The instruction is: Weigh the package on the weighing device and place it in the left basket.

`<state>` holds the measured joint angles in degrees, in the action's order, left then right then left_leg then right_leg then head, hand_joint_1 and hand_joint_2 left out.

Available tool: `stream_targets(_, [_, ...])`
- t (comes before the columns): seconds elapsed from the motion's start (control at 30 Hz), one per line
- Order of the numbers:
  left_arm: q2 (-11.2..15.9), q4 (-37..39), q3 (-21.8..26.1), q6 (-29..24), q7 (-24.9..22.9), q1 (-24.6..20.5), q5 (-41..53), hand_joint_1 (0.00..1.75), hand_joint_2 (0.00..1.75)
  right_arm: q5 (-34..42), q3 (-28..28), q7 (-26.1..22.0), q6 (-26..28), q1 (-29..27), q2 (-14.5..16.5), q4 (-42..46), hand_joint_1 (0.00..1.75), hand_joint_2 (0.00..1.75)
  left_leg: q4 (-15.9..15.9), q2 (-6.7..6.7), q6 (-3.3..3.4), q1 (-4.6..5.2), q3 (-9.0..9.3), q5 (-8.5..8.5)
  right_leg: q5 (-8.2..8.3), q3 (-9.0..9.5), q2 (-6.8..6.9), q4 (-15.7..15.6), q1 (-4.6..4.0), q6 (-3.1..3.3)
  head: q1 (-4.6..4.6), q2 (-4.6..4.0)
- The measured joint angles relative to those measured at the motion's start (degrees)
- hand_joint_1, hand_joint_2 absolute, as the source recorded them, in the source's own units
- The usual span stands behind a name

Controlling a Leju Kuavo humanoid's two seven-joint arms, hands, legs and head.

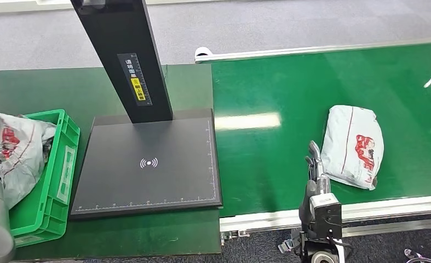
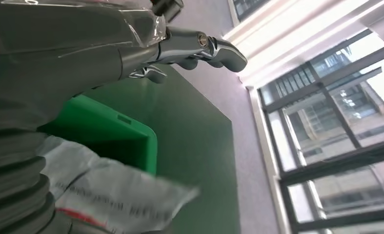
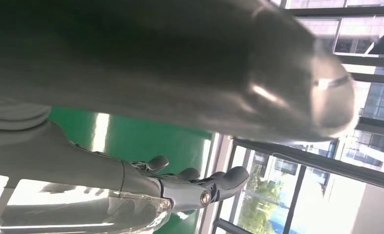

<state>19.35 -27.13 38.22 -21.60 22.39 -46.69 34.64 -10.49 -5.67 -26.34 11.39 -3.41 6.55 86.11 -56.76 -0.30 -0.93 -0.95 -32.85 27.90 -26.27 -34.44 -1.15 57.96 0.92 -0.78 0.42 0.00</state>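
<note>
A crumpled grey package with red print lies in the green basket at the far left, partly over its rim. My left hand is above it with its fingers stretched out and nothing between them; the package shows blurred by the wrist cover, over the basket. The black weighing device stands bare beside the basket. A second grey package lies on the green conveyor belt. My right hand stands just left of it, fingers extended and holding nothing.
The scale's black post rises at the back of the platform. The conveyor's metal edge rail runs along the front right. A dark green table carries the scale and the basket.
</note>
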Motion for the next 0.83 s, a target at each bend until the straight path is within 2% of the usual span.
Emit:
stream_targets(0.1, [-1.19, -3.66, -0.18, 5.86, 1.58, 1.61, -8.39, 0.0, 1.75, -0.3, -0.01, 0.0, -0.29, 0.47, 0.21, -0.72, 0.0, 0.0, 0.0, 0.03, 0.0, 0.0, 0.0, 0.0, 0.0, 0.0, -0.01, 0.0, 0.0, 0.0, 0.0, 0.0])
stream_targets(0.17, [-2.62, -8.28, -1.28, 10.77, 1.99, 4.53, -16.1, 0.0, 1.75, -0.34, 0.01, 0.0, -0.63, 0.76, 0.4, -1.32, 0.0, 0.0, 0.0, 0.05, 0.0, 0.01, 0.01, 0.01, 0.0, 0.0, -0.01, 0.0, 0.01, 0.0, 0.0, 0.0])
stream_targets(0.3, [-7.69, -24.34, -6.56, 17.44, 5.36, 15.87, -30.05, 0.0, 1.75, 0.4, 0.0, -0.1, -2.37, 1.2, 0.67, -2.51, 0.0, 0.0, 0.0, 0.05, 0.02, 0.1, 0.01, 0.06, -0.02, -0.01, -0.01, -0.03, 0.09, -0.02, -0.01, 0.0])
stream_targets(0.43, [-15.07, -42.53, -16.14, 16.5, 11.48, 29.65, -33.13, 0.0, 1.75, 0.57, -0.07, -0.14, -3.42, 2.18, 0.91, -3.58, 0.0, 0.0, 0.0, -0.01, 0.13, 0.24, -0.01, 0.15, -0.08, 0.01, 0.01, -0.08, 0.23, -0.11, 0.02, 0.0])
stream_targets(0.53, [-19.16, -52.39, -24.94, 14.46, 14.08, 37.38, -34.79, 0.0, 1.75, 0.53, -0.16, 0.24, -3.44, 3.06, 1.12, -4.21, 0.0, 0.0, 0.0, -0.02, 0.22, 0.29, -0.01, 0.22, -0.09, 0.05, 0.03, -0.11, 0.28, -0.14, 0.02, 0.0])
stream_targets(0.67, [-21.52, -59.45, -32.25, 12.8, 14.9, 42.62, -36.21, 0.0, 1.75, 0.67, -0.2, 0.64, -3.49, 3.4, 1.16, -4.72, 0.0, 0.0, 0.0, -0.03, 0.23, 0.27, 0.04, 0.22, -0.09, 0.08, 0.06, -0.1, 0.27, -0.14, -0.02, 0.0])
stream_targets(0.83, [-22.91, -63.11, -35.42, 14.65, 14.53, 45.04, -38.44, 0.0, 1.75, 0.68, -0.19, 0.68, -3.53, 3.48, 1.16, -5.06, 0.0, 0.0, 0.0, -0.03, 0.21, 0.21, 0.11, 0.21, -0.09, 0.14, 0.06, -0.09, 0.19, -0.14, -0.04, 0.0])
